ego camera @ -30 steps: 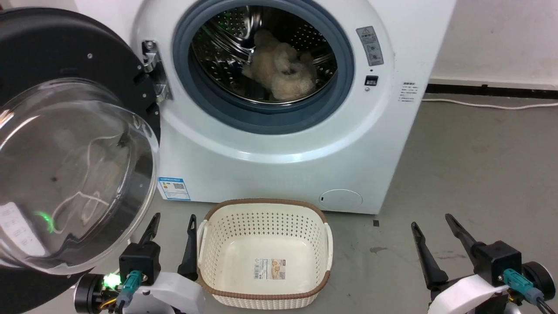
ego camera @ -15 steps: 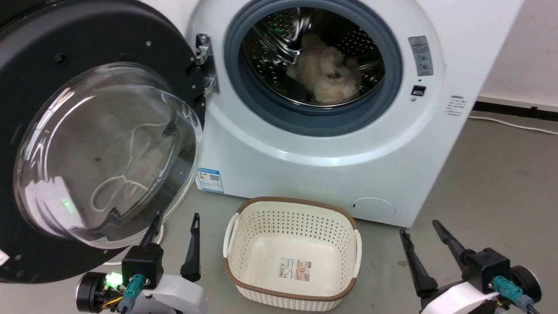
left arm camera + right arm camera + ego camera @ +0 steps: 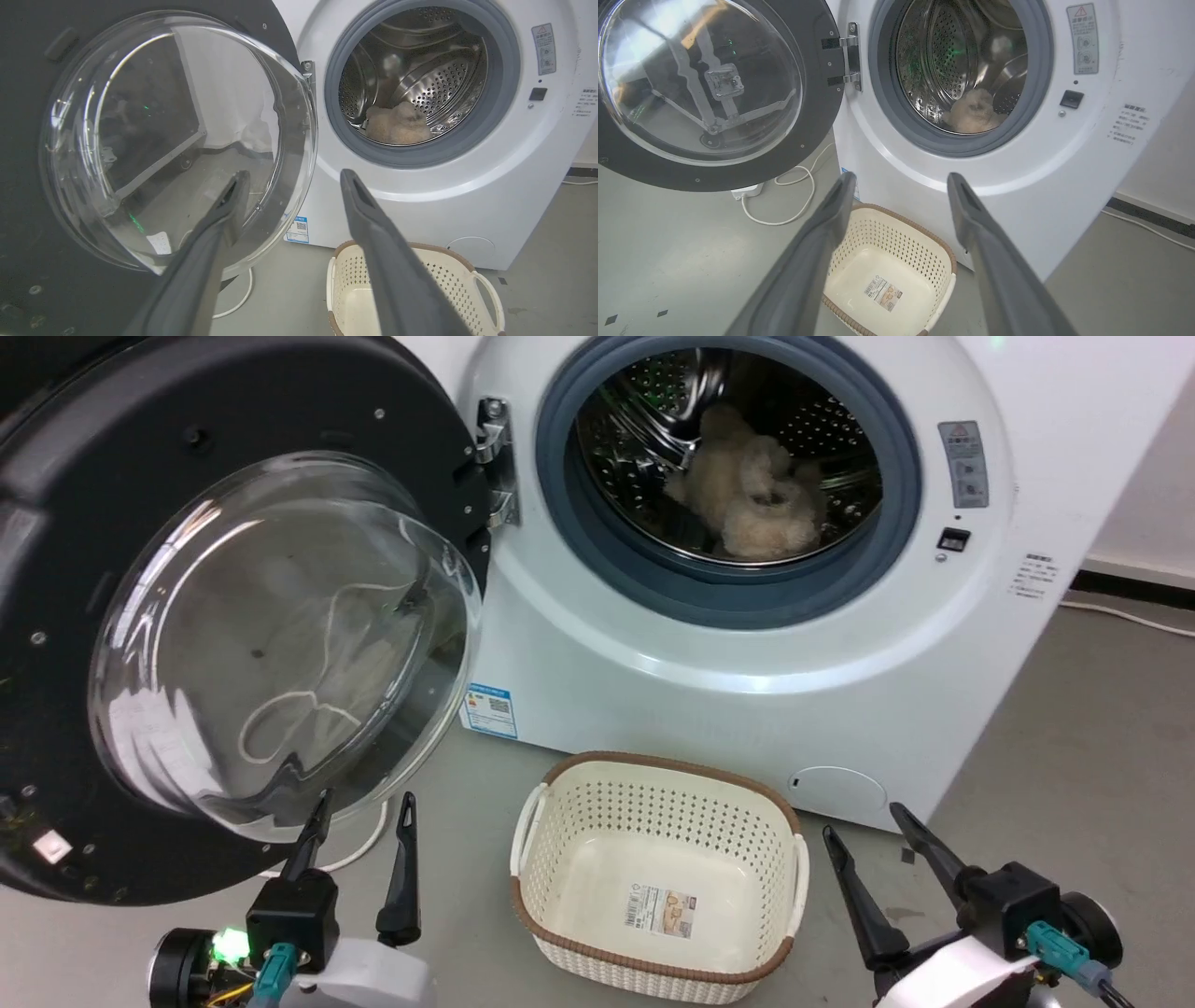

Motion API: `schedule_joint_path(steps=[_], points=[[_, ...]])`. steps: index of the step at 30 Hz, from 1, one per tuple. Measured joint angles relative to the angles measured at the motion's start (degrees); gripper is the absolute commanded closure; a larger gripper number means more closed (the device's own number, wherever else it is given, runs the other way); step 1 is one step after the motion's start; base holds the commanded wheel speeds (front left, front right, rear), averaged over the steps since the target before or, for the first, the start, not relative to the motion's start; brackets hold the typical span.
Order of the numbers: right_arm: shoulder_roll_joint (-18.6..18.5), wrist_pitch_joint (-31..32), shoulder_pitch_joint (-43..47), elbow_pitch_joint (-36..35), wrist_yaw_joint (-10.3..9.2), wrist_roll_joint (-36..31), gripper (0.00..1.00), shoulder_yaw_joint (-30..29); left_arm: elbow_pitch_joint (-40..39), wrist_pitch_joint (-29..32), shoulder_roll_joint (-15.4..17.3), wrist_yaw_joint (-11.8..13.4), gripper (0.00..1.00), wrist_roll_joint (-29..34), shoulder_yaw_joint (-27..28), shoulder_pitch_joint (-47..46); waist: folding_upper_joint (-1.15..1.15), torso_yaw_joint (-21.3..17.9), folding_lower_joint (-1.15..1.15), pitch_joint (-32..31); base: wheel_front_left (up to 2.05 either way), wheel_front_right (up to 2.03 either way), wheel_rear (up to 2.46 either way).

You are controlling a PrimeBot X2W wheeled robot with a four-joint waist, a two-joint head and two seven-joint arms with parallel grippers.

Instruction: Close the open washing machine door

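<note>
The white washing machine (image 3: pixel 747 700) (image 3: pixel 537 196) (image 3: pixel 1064 196) stands ahead with its porthole open and a beige fluffy item (image 3: pixel 747 495) in the steel drum. Its door (image 3: pixel 56 569) (image 3: pixel 28 140) (image 3: pixel 817 93), black-rimmed with a clear glass bowl (image 3: pixel 280 635), hangs wide open to the left on its hinge (image 3: pixel 493 457). My left gripper (image 3: pixel 364 803) (image 3: pixel 292 179) is open and empty, just below the bowl's lower edge. Low at the right, my right gripper (image 3: pixel 864 817) (image 3: pixel 901 182) is also open and empty, clear of the washer front.
A cream perforated basket (image 3: pixel 551 821) (image 3: pixel 924 242) with a brown rim sits on the grey floor between my grippers, in front of the washer. A white cable (image 3: pixel 794 205) and plug block lie on the floor under the door.
The head camera has turned left, so the whole scene has slid rightwards and more of the door shows. Both grippers stay open; the door still hangs open.
</note>
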Motion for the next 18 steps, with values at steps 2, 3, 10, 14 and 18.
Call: schedule_joint_path(steps=[2,3,10,14,18], points=[[-0.1,-0.3,0.0,0.3,0.00,0.4,0.00,0.3,-0.4,-0.3,0.1,0.1,0.00,0.0,-0.1,0.2,0.00,0.5,0.00,0.0,-0.02,-0.02,-0.02],[-0.1,-0.5,0.0,0.4,0.00,0.4,0.00,0.6,-0.6,-0.4,0.1,0.3,0.00,0.0,-0.2,0.3,0.00,0.7,0.00,0.0,0.00,0.00,0.00],[-0.2,-1.2,-0.4,1.2,0.00,1.4,0.00,2.2,-1.3,-1.2,0.5,1.0,0.00,0.0,-0.6,1.2,0.00,2.3,0.00,-0.1,0.00,0.00,0.00],[-0.3,-1.7,-0.8,1.4,0.00,1.9,0.00,2.8,-1.6,-1.5,0.8,1.2,0.00,0.0,-0.8,1.4,0.00,3.2,0.00,-0.1,0.00,0.00,0.00],[-0.7,-2.1,-0.8,1.8,0.00,2.2,0.00,3.5,-2.1,-2.0,0.9,1.8,0.00,0.0,-1.0,1.7,0.00,4.2,0.00,-0.1,0.00,0.00,0.00]])
